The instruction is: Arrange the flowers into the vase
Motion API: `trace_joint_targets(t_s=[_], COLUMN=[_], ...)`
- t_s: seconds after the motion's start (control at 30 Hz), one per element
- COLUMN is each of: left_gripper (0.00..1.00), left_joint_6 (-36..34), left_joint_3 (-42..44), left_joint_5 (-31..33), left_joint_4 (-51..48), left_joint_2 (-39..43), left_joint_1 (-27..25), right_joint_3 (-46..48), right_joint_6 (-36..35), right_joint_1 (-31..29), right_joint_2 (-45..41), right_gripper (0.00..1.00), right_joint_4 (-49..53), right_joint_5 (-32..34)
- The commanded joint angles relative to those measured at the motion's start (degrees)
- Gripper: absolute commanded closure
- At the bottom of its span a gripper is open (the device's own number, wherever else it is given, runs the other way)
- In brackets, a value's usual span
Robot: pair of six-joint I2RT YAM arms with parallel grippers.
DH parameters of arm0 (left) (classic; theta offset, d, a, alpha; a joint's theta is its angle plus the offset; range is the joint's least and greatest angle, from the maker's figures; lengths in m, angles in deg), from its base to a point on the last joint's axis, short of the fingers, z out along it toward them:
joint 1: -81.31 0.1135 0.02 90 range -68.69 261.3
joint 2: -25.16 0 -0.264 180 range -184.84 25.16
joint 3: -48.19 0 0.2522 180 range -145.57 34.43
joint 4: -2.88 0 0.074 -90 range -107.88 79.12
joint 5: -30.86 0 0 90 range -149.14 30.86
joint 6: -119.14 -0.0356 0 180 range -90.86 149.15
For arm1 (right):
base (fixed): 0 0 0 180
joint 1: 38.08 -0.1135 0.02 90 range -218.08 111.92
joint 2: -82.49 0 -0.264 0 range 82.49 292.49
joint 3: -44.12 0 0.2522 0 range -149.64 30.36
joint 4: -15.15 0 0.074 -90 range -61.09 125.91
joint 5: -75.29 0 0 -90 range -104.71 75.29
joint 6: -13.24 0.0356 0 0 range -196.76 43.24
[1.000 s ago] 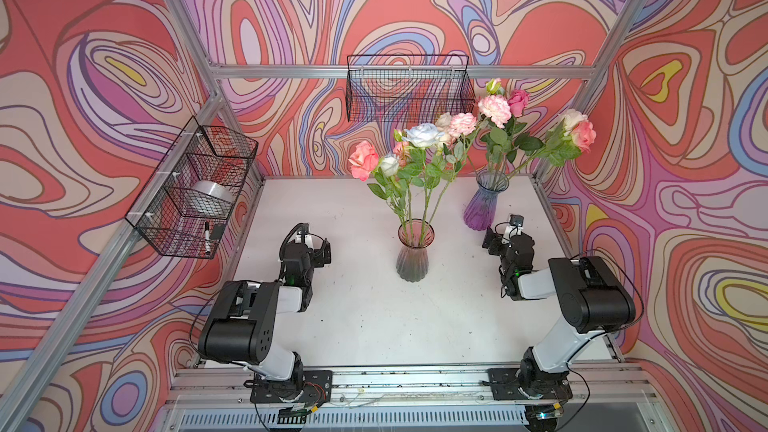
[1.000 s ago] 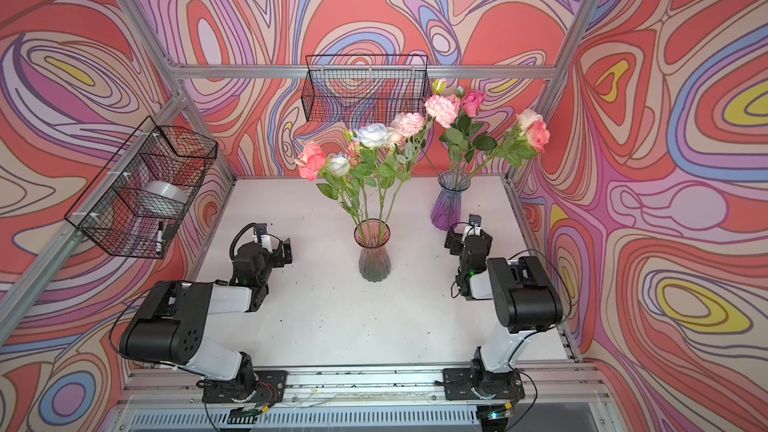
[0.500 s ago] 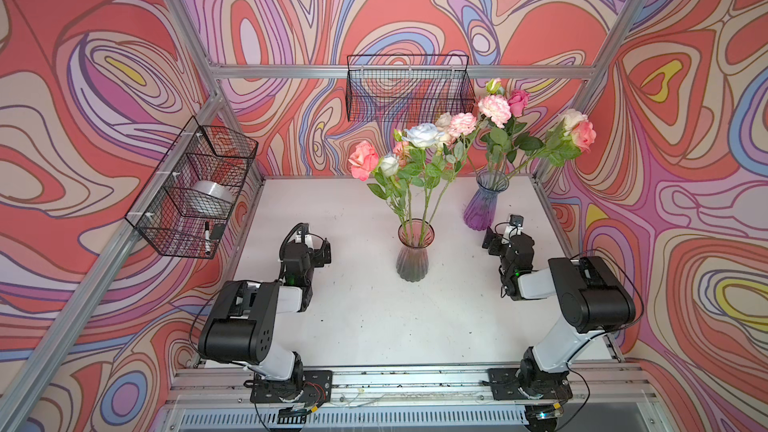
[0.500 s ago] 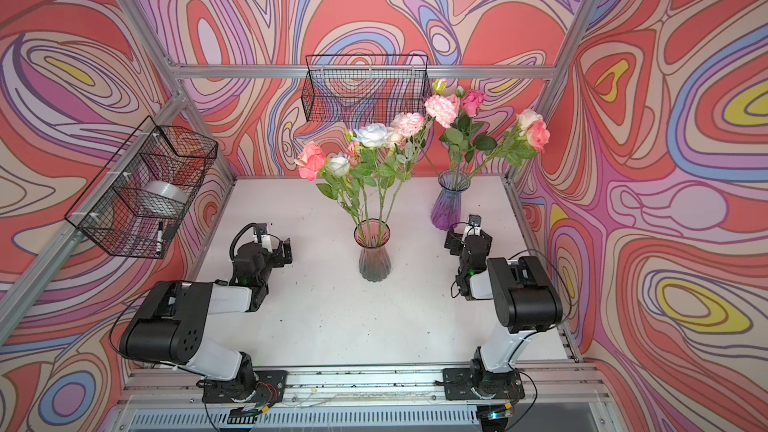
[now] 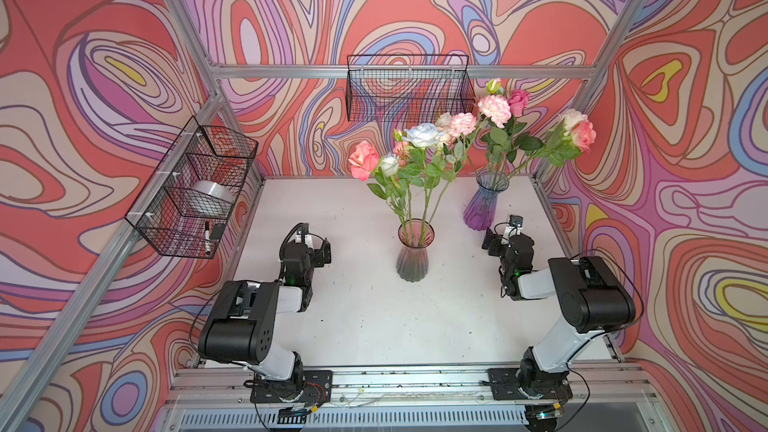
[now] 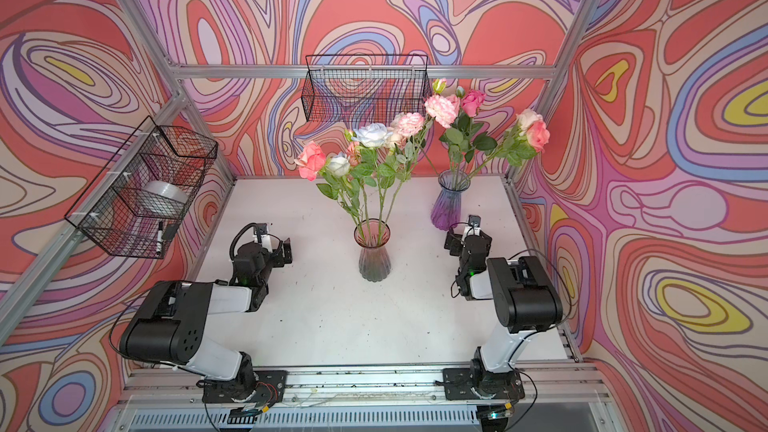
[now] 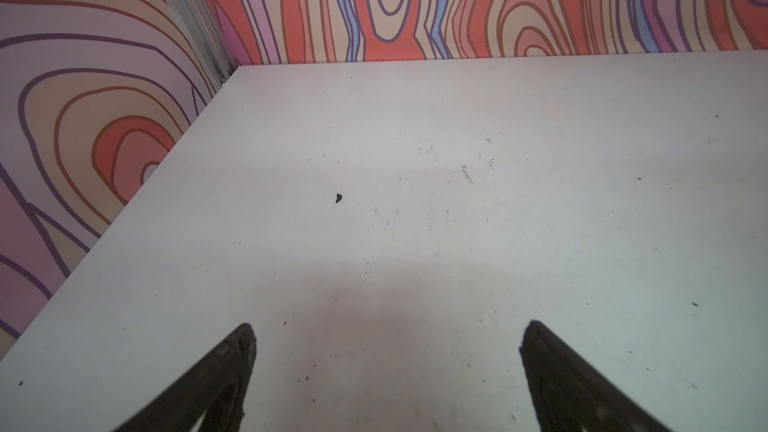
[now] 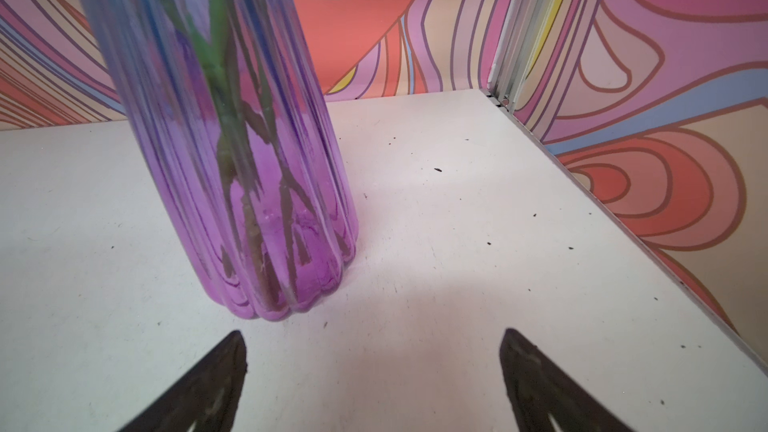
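Pink vase [image 5: 411, 261], purple vase [image 5: 482, 209] hold flowers [image 5: 424, 135]; L jaws, R jaws wide open, empty.

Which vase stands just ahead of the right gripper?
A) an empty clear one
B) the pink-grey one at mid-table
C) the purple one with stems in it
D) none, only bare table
C: in the right wrist view the purple vase, green stems inside, stands just beyond the open right gripper.
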Motion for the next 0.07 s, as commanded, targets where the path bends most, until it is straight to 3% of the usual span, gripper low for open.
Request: trace_joint_targets(t_s=[0.0,0.03], left_gripper=[0.00,0.00], left_joint_6=[-1.0,-1.0], left_joint_3=[0.2,0.3], left_joint_5=[-0.6,-0.5], left_joint_4=[0.4,0.4], left_joint_2=[0.0,0.0], left_joint_1=[0.4,0.4], right_joint_3=[-0.1,-0.1], right_joint_6=[0.3,0.3], right_joint_1=[0.0,0.0], right_joint_2=[-0.5,-0.6], right_gripper=[0.02,0.02], right_joint_4=[0.0,-0.2], right_joint_5=[-0.4,-0.4])
